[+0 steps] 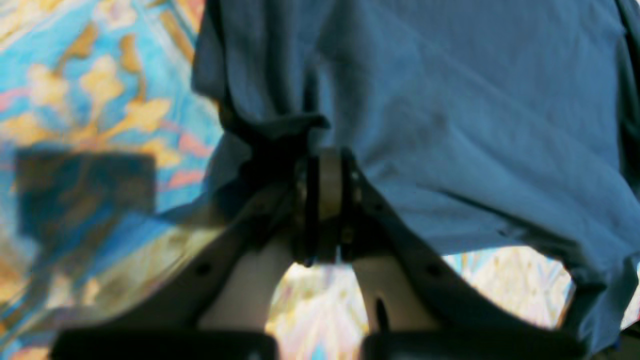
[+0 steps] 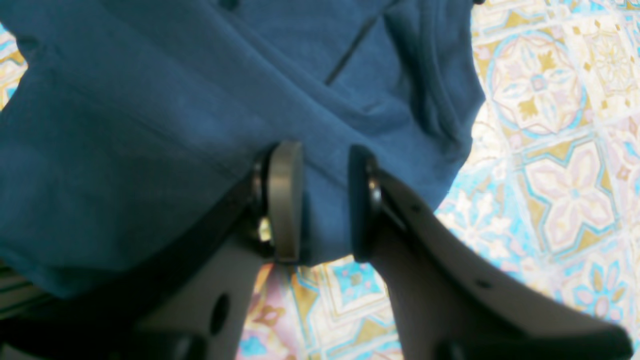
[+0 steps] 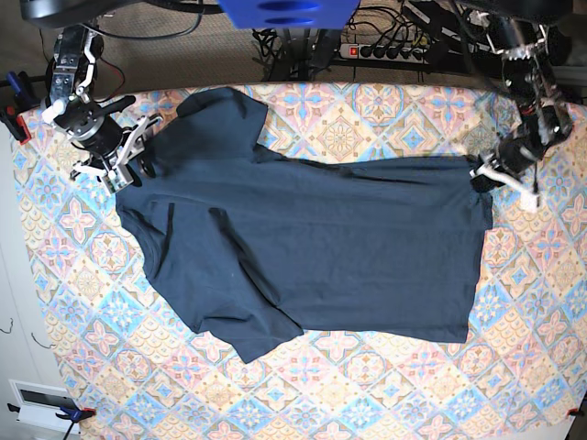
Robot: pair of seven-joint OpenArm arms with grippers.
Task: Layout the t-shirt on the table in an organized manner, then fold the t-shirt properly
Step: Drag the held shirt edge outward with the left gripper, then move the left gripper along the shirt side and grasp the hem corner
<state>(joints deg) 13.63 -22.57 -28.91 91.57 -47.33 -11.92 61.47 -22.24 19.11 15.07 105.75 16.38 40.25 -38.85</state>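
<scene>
From the base view, you have a bench (image 3: 385, 119) covered in a cloth of pastel blue, pink and cream tiles, with a power strip (image 3: 390, 50) and tangled cables behind its far edge and a blue clamp (image 3: 69, 414) at the near left corner. The t-shirt (image 3: 312, 247) lies spread across the middle, wrinkled, one sleeve bunched toward the near side. Your left jaws (image 3: 483, 176) sit at its right edge, your right jaws (image 3: 128, 156) at its upper left edge near the shoulder. In the left wrist view, the picture is blurred, but the left jaws (image 1: 327, 185) are pressed together on a gathered fold of shirt (image 1: 450, 125), with cloth-covered bench (image 1: 100, 100) beside and below it. In the right wrist view, your right jaws (image 2: 325, 200) stand partly spread, with the shirt's (image 2: 175, 110) edge lying between the two pads (image 2: 285, 200); you cannot tell whether they bear on it. Patterned bench (image 2: 550, 150) shows to the right.
</scene>
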